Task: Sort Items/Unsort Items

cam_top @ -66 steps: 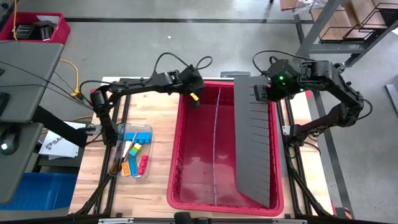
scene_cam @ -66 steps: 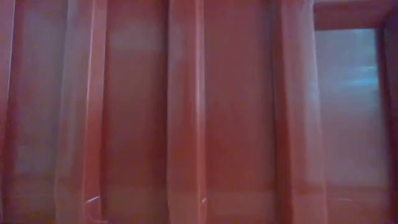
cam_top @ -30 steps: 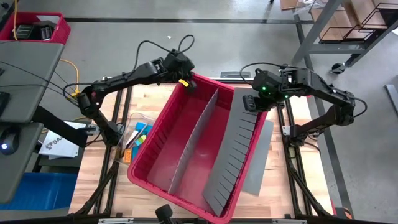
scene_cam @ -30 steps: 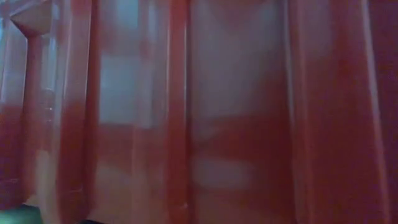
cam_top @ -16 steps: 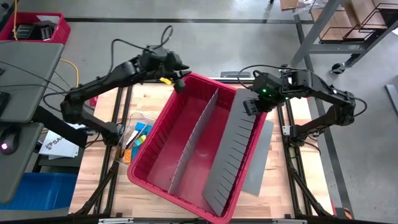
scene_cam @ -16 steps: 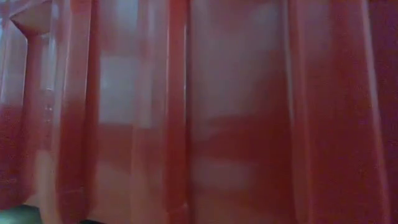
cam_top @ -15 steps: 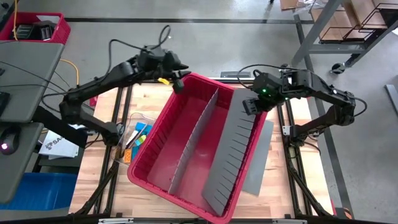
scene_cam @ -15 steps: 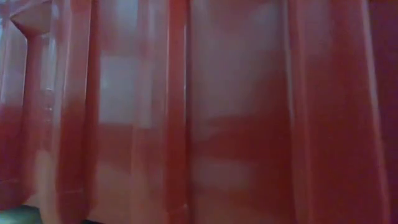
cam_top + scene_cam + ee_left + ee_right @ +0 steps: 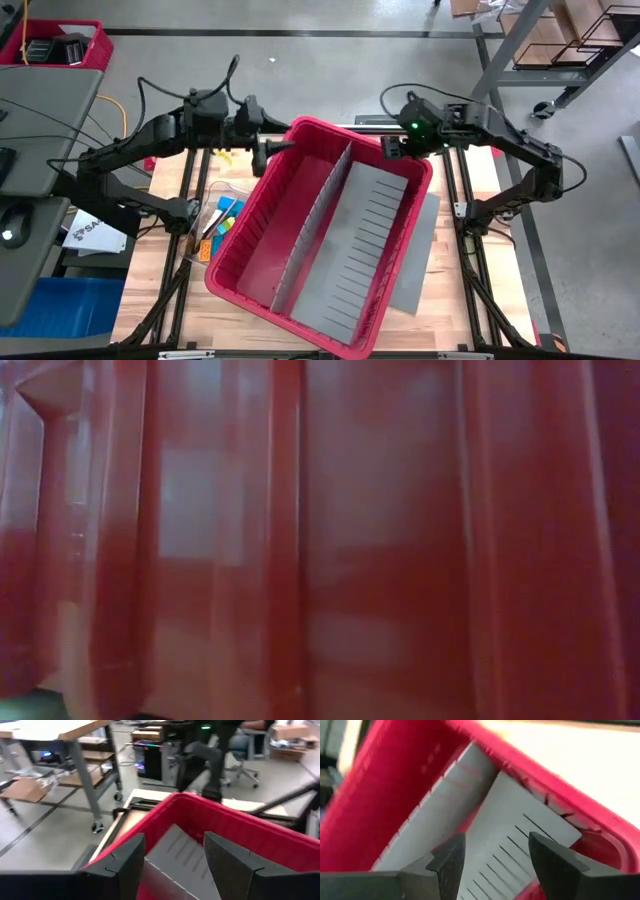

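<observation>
- While the low view is filled by the wall of the red bin (image 9: 320,540), the high view shows that bin (image 9: 300,290) turned askew on the wooden table (image 9: 160,300).
- The items (image 9: 215,235), orange, blue and yellow pieces, lie in a clear tray (image 9: 222,203) just beside the bin's left wall, partly hidden by it.
- The left gripper (image 9: 264,154) hangs just outside the bin's far-left corner; its wrist view shows the fingers (image 9: 125,865) apart, holding nothing.
- A grey slotted divider (image 9: 360,245) lies flat in the bin beside an upright one (image 9: 315,220).
- The right gripper (image 9: 392,147) sits over the far-right corner, fingers (image 9: 551,855) apart above the divider.
- No writing is readable.
</observation>
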You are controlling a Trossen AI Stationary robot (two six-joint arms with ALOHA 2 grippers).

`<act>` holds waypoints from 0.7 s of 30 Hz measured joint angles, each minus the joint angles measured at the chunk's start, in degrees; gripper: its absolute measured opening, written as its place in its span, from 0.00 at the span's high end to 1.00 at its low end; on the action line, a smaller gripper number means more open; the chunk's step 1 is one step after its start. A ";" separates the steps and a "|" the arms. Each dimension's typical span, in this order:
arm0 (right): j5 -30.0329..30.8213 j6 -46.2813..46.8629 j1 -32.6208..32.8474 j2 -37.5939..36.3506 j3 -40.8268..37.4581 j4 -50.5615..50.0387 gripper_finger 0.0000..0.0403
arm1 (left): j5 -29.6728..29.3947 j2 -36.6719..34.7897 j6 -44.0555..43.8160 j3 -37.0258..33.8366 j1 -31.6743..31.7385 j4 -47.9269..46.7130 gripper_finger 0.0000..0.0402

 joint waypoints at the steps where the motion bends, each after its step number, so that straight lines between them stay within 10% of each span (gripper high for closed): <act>1: -1.79 -1.92 -0.27 0.49 0.00 -0.14 0.48 | 0.01 -0.08 0.62 0.00 -0.81 -0.87 0.50; 8: -12.91 -6.89 2.08 1.40 0.00 -1.76 0.48 | -0.04 1.91 8.00 -0.07 -6.54 -10.22 0.50; 21: -8.08 -13.64 10.36 0.06 0.00 -12.00 0.48 | -5.04 16.11 7.87 3.39 -14.99 -6.55 0.50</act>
